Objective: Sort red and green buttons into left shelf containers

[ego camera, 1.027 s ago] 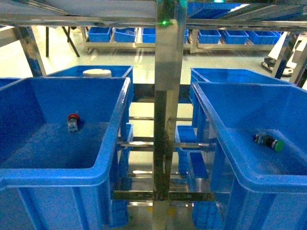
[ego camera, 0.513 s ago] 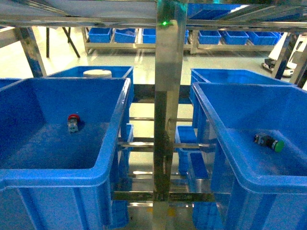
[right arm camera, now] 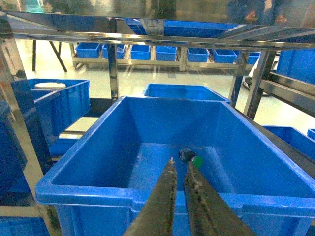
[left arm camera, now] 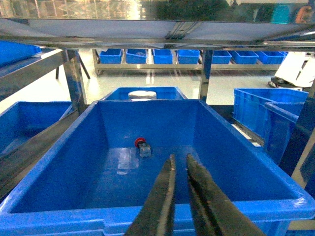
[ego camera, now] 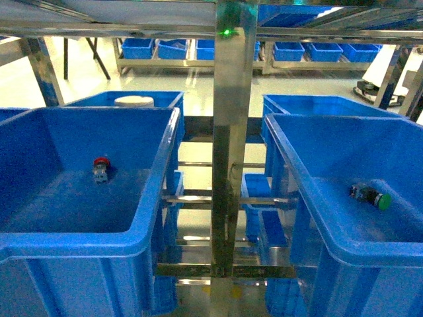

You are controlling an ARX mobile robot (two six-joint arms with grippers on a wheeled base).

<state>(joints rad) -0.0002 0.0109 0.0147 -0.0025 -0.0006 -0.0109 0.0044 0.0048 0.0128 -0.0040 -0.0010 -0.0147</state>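
Above the near rim of the left deep bin [left arm camera: 59,162], the left end effector [left arm camera: 179,160] hangs with its two fingers drawn to a narrow gap and nothing between them. Ahead of its tips, well apart, the red button [left arm camera: 142,146] sits on the bin floor with its cap toward the far wall. In the head view the red button [ego camera: 100,168] lies alone at the back of the left bin's floor.

The right end effector [right arm camera: 178,164] is likewise nearly closed and empty, poised over the front rim of the right deep bin [right arm camera: 88,162]. The green button [right arm camera: 192,158] lies on its side on that bin's floor just beyond the fingertips; whether they touch it cannot be told. The head view shows the green button [ego camera: 371,195] toward the right of its bin, and between the two bins stands the steel shelf post [ego camera: 232,132].

Each button appears to rest in its own bin, so sorting looks close to done. The risk from here is mostly a clumsy move: narrow fingers dipping forward could nudge the green button, or either arm could catch the thick rim or the shelf rail above.
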